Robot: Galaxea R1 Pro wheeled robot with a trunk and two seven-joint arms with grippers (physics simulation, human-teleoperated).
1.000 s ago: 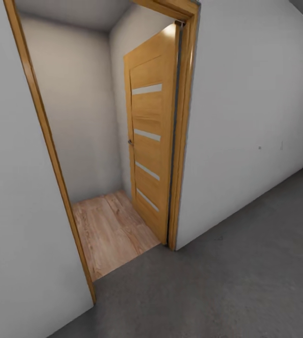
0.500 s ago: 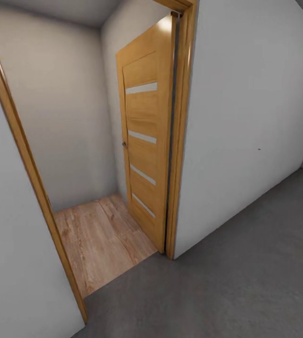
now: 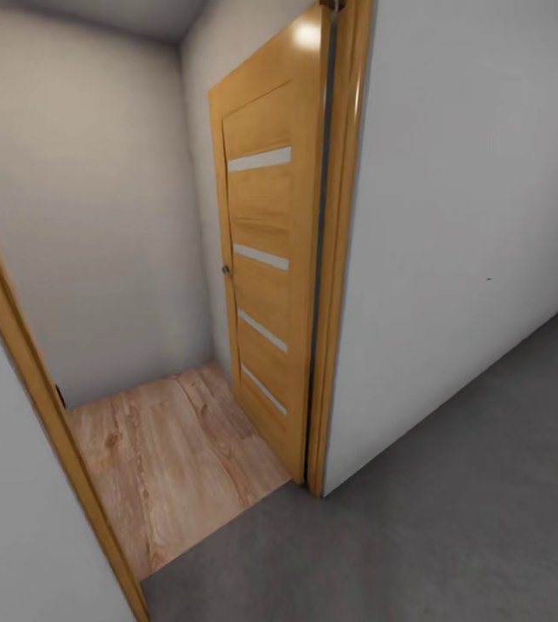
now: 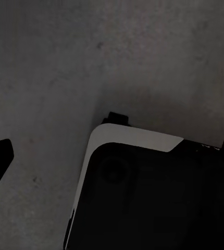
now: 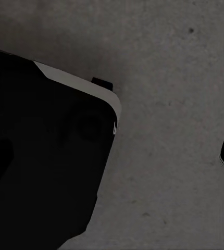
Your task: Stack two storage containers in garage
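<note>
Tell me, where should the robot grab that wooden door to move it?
Probably by the small dark handle, halfway up the door near its far edge. The door is swung open into the room with the wood floor, so come through the doorway toward its striped face.

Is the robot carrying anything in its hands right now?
No carried thing shows. Both wrist cameras look down at bare grey concrete floor and the robot's own dark base; the head camera sees an open wooden door.
</note>
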